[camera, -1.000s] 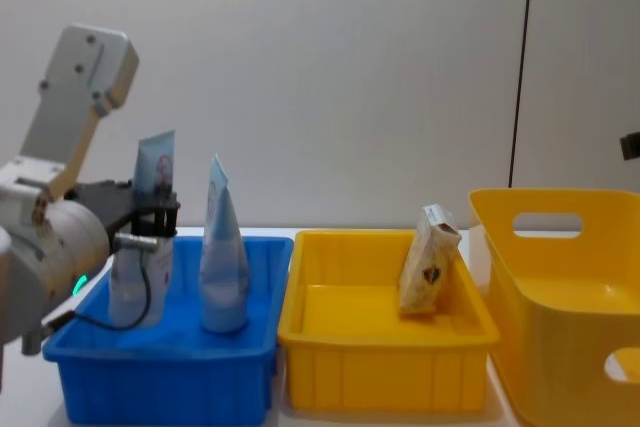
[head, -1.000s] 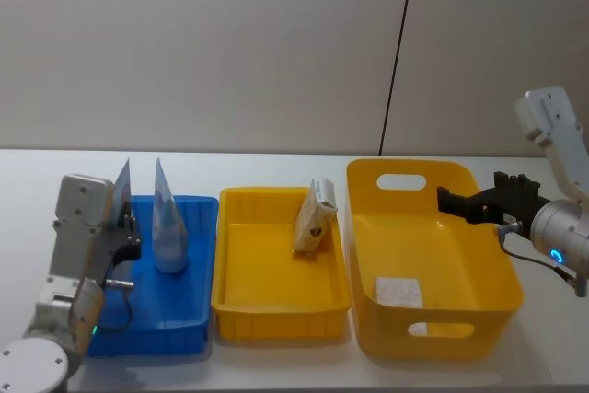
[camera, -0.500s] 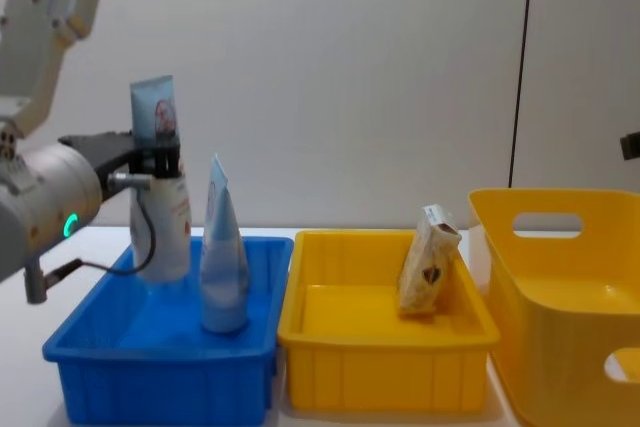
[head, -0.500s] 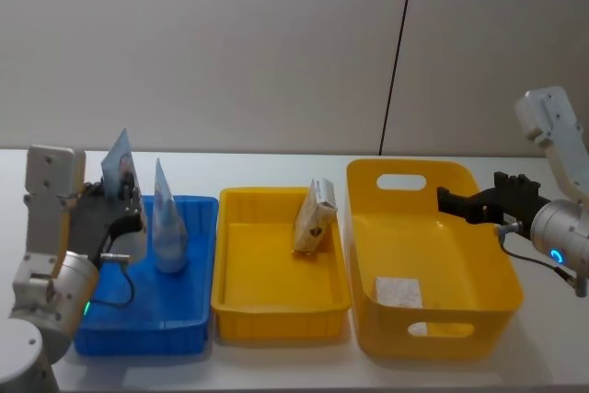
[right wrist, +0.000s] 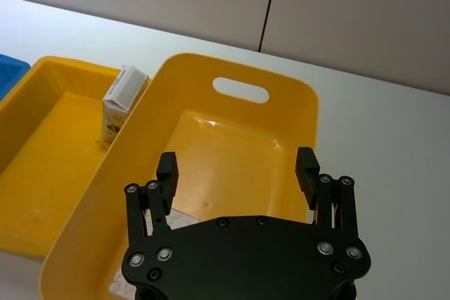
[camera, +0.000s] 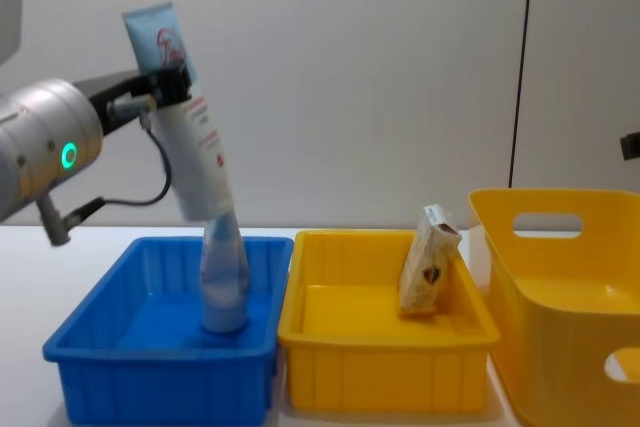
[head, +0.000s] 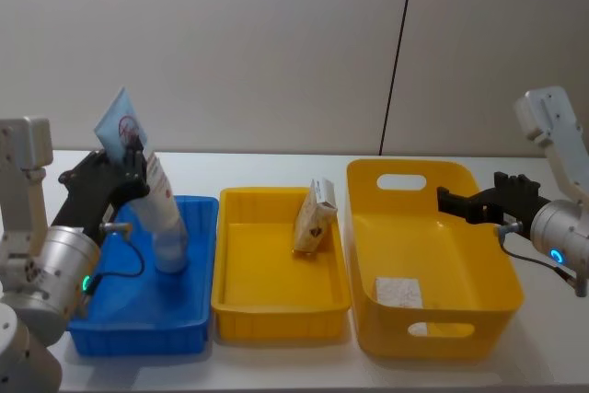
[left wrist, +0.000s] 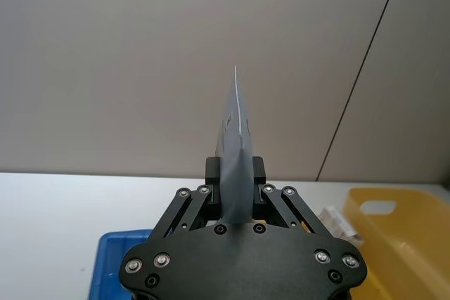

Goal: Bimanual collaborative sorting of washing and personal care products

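Left hand [camera: 165, 82], upper left of frame, clamps the squeeze tube [camera: 200, 162] by its flat crimped top above the blue bin [camera: 160, 387], filled and keeping its shape, I judge, while the right hand [right wrist: 237, 166] hovers spread at right.

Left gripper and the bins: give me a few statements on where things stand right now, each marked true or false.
1. The left gripper is shut on a tube, held tilted over the blue bin. True.
2. The right gripper is open above the deep yellow bin. True.
3. The blue bin has nothing in it. False: a second tube stands upright in it.
4. The tan packet lies flat in the deep yellow bin. False: it leans against the right wall of the shallow yellow tray.
5. The white carton lies on the deep yellow bin's floor. True.
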Controlling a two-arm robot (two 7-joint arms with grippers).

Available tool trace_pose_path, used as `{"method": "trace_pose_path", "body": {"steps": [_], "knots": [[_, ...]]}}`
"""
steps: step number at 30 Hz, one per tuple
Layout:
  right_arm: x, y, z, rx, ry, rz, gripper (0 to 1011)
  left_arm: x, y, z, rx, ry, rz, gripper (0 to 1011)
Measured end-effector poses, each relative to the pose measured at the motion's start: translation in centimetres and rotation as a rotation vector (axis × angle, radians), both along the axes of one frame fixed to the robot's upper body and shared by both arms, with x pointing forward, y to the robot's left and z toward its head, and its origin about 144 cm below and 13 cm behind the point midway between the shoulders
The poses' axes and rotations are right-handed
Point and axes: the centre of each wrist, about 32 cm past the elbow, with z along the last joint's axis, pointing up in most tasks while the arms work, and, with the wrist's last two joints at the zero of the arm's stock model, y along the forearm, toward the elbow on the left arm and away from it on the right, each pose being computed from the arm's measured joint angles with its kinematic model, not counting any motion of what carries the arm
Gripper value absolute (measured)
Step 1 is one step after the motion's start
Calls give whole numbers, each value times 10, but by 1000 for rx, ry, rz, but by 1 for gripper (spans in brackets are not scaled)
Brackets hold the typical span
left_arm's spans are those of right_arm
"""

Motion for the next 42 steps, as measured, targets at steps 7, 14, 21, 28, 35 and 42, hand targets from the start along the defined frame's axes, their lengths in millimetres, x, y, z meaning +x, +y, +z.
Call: {"method": "trace_pose_path", "body": {"steps": [7,14,21,28,35,42], "knots": [[1,1,1,-3,-3,10,1004,-1,-5,9,-108,-24,-52,208],[3,4,6,-19,-19,62,1004,-1,-13,18,-218,-44,-113,208],[7,9,12,-35,-44,138,1003,-1,-26,24,-336,-56,-185,208],[12,14,19,-47,-70,233,1003,1,-43,30,-453,-62,-263,208],[16,17,25,-55,-90,328,1004,3,-63,35,-569,-64,-352,208],[17,16,26,-69,-98,374,1003,5,-82,39,-649,-64,-423,208]]}}
